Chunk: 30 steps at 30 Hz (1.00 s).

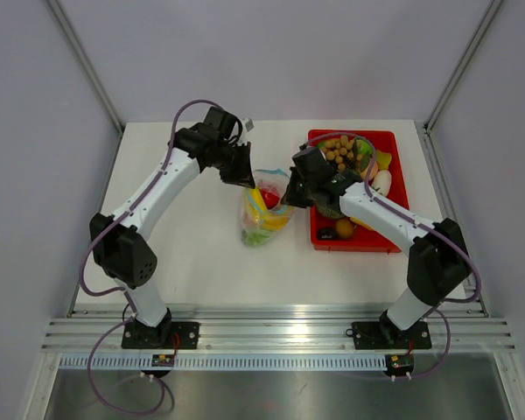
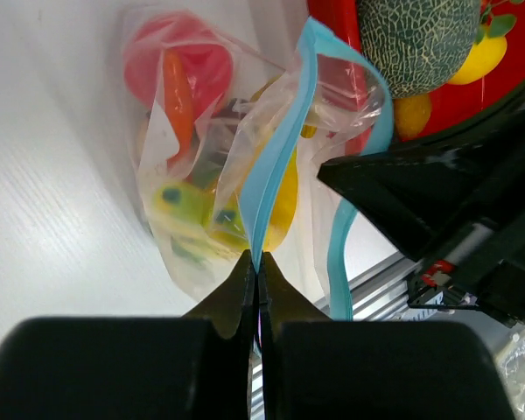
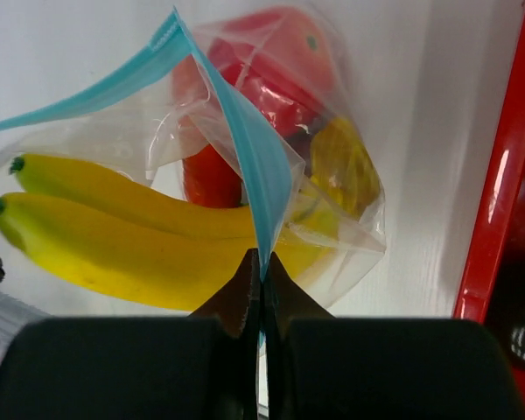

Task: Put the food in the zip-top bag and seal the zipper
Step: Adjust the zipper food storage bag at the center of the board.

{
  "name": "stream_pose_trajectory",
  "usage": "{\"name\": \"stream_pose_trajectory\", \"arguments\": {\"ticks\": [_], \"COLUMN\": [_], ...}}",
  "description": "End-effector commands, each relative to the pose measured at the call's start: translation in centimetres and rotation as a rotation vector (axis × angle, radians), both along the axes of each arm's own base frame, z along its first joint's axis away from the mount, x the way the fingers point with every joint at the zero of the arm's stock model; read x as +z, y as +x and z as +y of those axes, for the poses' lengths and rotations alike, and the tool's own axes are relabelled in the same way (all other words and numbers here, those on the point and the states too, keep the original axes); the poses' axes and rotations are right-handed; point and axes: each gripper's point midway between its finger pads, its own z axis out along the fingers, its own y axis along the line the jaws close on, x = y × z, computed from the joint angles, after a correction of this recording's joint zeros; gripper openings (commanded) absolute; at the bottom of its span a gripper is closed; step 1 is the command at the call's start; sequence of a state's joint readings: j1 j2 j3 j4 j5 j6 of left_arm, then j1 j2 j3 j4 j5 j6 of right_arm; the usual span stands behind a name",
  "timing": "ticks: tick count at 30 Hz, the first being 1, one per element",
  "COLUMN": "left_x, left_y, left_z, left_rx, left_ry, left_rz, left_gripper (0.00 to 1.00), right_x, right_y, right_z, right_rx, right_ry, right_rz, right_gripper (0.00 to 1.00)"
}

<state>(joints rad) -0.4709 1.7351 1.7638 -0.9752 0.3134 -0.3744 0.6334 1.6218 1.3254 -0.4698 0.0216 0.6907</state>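
**Both arms pinching the bag's mouth, zipper not yet sealed**

The zip-top bag (image 1: 264,210) lies on the table (image 1: 184,254) just left of the red tray (image 1: 357,246), with bananas (image 3: 114,236), a carrot (image 2: 179,96) and a red fruit (image 2: 188,57) inside. Its zipper (image 2: 276,166) gapes. The left gripper (image 2: 256,262) and right gripper (image 3: 261,258) are each clamped tight on the teal strip. This looks like the sealing step, so next the strip likely needs pulling taut and pressing together. A melon (image 2: 416,39) sits in the tray.

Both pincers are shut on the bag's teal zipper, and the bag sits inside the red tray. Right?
No. The zip-top bag lies on the white table beside the red tray, not inside it, as the top external view shows. The left pincer and right pincer are both shut on the zipper.
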Motion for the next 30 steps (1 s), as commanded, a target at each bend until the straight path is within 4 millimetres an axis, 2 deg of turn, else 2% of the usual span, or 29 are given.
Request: {"name": "stream_pose_trajectory", "arguments": {"ticks": [1,3,5,6,9,11,12,13,15,16,18,19,21,23,24,26,27,28,29,30], "left_x": [1.3,4.0,6.8,9.0,12.1,12.1,11.2,9.1,6.3,3.5,1.5,0.9,1.1,2.5,3.5,4.7,5.7,6.1,6.5,7.3], "left_y": [-0.1,0.2,-0.2,-0.2,-1.1,-1.4,-1.7,-1.7,-2.1,-2.2,-2.6,-2.6,-2.9,-2.8,-2.7,-3.0,-2.9,-2.8,-3.0,-3.1], "left_z": [-1.9,-2.5,-3.1,-3.4,-4.5,-5.0,-5.6,-5.8,-6.6,-6.9,-7.1,-7.1,-6.8,-6.4,-6.4,-5.9,-5.8,-5.6,-5.3,-4.9], "left_rx": [-0.051,-0.069,-0.106,-0.122,-0.176,-0.198,-0.212,-0.216,-0.236,-0.243,-0.26,-0.263,-0.272,-0.273,-0.279,-0.281,-0.278,-0.274,-0.272,-0.265], "left_ry": [-0.063,-0.107,-0.164,-0.203,-0.287,-0.296,-0.283,-0.252,-0.225,-0.194,-0.169,-0.157,-0.151,-0.147,-0.149,-0.142,-0.142,-0.133,-0.128,-0.132], "left_rz": [-0.026,-0.081,-0.118,-0.165,-0.212,-0.217,-0.205,-0.17,-0.118,-0.058,-0.012,0.0,-0.006,-0.06,-0.09,-0.114,-0.136,-0.15,-0.152,-0.172], "left_gripper": [0.0,0.0,0.0,0.0,0.0,0.0,0.0,0.0,0.0,0.0,0.0,0.0,0.08,0.18,0.32,0.43,0.54,0.6,0.62,0.67], "right_x": [2.3,4.1,7.1,8.2,12.2,13.0,13.0,12.5,11.0,10.5,9.6,9.4,9.0,8.7,8.8,8.8,8.8,9.3,9.1,9.9], "right_y": [-0.8,-0.7,-0.9,-1.0,-1.4,-1.4,-1.4,-1.2,-1.5,-1.5,-1.7,-1.8,-1.8,-1.8,-1.7,-1.7,-1.7,-1.8,-1.9,-2.0], "right_z": [1.2,1.2,1.1,1.1,0.6,0.7,0.7,0.9,1.9,2.2,2.9,3.0,3.0,2.6,2.4,2.0,2.0,1.8,1.6,1.4], "right_rx": [0.029,0.036,0.042,0.042,0.036,0.035,0.035,0.031,0.069,0.073,0.081,0.083,0.076,0.054,0.047,0.031,0.032,0.031,0.025,0.018], "right_ry": [0.063,0.083,0.129,0.147,0.217,0.239,0.241,0.235,0.242,0.247,0.279,0.289,0.299,0.284,0.277,0.26,0.259,0.267,0.262,0.276], "right_rz": [-0.048,-0.088,-0.159,-0.182,-0.269,-0.293,-0.294,-0.281,-0.222,-0.204,-0.171,-0.167,-0.157,-0.154,-0.156,-0.155,-0.159,-0.171,-0.171,-0.191], "right_gripper": [0.0,0.0,0.0,0.0,0.0,0.02,0.05,0.06,0.06,0.08,0.14,0.24,0.27,0.27,0.26,0.26,0.27,0.28,0.28,0.28]}}
